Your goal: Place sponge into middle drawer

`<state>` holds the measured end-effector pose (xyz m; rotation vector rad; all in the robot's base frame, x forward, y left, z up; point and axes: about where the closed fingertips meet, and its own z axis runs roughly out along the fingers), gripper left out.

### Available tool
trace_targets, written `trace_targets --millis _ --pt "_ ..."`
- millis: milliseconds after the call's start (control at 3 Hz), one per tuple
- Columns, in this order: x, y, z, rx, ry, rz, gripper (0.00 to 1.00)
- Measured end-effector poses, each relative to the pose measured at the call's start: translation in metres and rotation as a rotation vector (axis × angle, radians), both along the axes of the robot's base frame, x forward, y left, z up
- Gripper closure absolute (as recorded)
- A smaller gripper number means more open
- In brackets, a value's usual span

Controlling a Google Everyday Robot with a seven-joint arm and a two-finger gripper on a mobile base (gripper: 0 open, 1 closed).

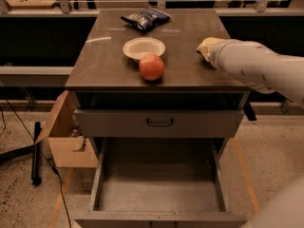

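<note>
Standing in front of the cabinet, I see the arm (256, 68) come in from the right. Its gripper (210, 50) sits low by the right edge of the worktop (104, 65), roughly midway between the near and far right corners. At the tip there is a pale yellow lump that I take to be the sponge (204, 45), on or just above the surface. I can't separate it cleanly from the gripper, and I cannot tell whether the gripper is clamped on it or released.

An apple (151, 66) sits near the middle of the front edge, with a white bowl (143, 48) just behind it. A chip bag (145, 19) lies by the far edge. All three are off to the left, apart from the sponge.

I'd expect the sponge to be very light, soft foam. It should squash under pressure and spring back, it grips rather than slips, and there is nothing to break. The sensible hold is across its middle, squeezed enough to bite into the foam, since a grip on a corner would let it bend and twist loose.

Below the closed top drawer (159, 122), what I judge to be the middle drawer (159, 184) stands pulled out past the front edge. Something this light may bounce, so I'd let it go low inside.
</note>
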<state>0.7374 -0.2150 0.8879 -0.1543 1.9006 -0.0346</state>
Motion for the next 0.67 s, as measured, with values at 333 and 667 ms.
trace_targets --millis 333,667 --pt "-0.049 0.020 0.007 0.023 0.043 0.156 1.00" --pt "-0.086 0.029 0.024 0.112 0.054 0.285 1.00"
